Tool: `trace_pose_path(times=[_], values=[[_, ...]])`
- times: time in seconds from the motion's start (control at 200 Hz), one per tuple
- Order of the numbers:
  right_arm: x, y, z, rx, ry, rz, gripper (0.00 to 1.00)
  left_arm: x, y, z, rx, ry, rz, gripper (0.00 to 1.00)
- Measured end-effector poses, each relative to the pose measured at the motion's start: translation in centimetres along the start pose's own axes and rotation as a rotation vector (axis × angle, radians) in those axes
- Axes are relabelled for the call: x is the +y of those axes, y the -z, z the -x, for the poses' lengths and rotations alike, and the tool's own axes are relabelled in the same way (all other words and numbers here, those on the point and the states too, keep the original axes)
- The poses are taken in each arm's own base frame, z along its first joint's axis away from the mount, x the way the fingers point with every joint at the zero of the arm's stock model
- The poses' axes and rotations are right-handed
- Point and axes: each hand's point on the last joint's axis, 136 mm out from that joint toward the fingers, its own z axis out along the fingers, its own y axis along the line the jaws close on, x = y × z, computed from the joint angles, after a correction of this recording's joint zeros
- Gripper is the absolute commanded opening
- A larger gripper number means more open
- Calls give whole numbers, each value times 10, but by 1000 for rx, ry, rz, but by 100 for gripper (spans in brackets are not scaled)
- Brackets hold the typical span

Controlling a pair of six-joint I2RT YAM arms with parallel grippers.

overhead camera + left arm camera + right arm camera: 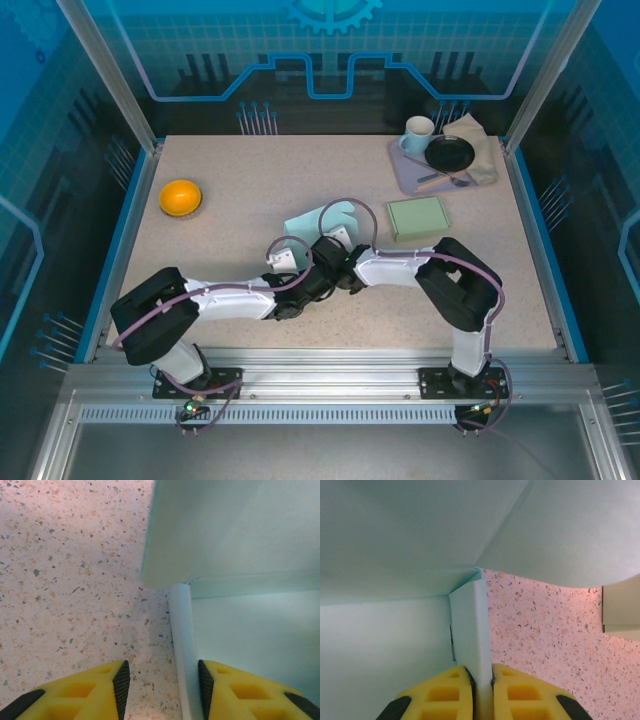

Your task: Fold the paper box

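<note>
Speckled stone-look table sits inside a blue-lit enclosure. The paper box, a pale mint sheet only partly raised, lies near the table's middle, just beyond the two wrists. The right gripper has its fingers drawn narrow, pinching an upright corner flap of the box while a larger panel leans overhead. The left gripper works the box's other side. Its fingers are parted to a middling width and straddle a low side wall. The wall lies just beside one pad, the other pad is over bare table, and nothing is clamped.

Just right of the paper box rests a closed green box. Well to the left of the paper box is an orange bowl. Beyond it to the right, a tray carries a mug and a dark dish, with a cloth alongside.

The likeliest trouble is the sheet shifting. With only one corner held, a pull from the right arm could drag the whole box across the smooth table instead of turning the flap on its crease. It could also bend or tear the thin paper off the score line. If the left fingers close slightly off, they may crush the wall or miss it. The wrists also sit very close together, so they could knock each other or the leaning panel.
</note>
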Motion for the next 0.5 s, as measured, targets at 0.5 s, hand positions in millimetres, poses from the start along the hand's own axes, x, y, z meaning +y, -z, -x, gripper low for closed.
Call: trace_pose_path(times=[0.5], values=[[11,-2,-15,21,-95,184,30,2,-1,-4,12,6,1,43]])
